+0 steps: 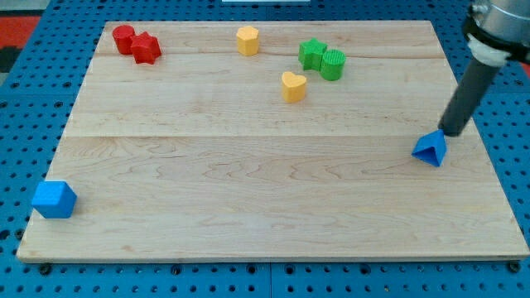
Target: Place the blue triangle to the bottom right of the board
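On the bench lie two red blocks, two green, two yellow and two blue; the blue triangle sits near the right edge, a small wedge, apex up. My tip, a bare rod with nothing to open or close, rests just above-right of it, seemingly touching.

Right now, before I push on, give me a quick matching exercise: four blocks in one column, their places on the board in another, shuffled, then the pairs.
Blocks:
1. blue triangle
2. blue cube
3. red blocks
4. yellow heart

Places:
A. top left corner of the view
B. right edge, just below and left of my tip
C. bottom left corner, at the board's edge
D. upper middle, below and left of the green blocks

Pairs: 1-B, 2-C, 3-A, 4-D
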Robot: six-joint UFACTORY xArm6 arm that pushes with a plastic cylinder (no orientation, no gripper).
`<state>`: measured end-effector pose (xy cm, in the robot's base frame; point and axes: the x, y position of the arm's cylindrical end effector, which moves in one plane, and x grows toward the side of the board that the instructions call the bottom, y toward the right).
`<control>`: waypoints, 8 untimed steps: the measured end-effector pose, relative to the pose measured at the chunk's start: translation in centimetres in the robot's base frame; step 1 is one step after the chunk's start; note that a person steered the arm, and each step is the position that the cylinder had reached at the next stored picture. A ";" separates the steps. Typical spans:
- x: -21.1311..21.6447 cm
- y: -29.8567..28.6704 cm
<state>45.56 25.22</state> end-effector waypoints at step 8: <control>8.1 -5.2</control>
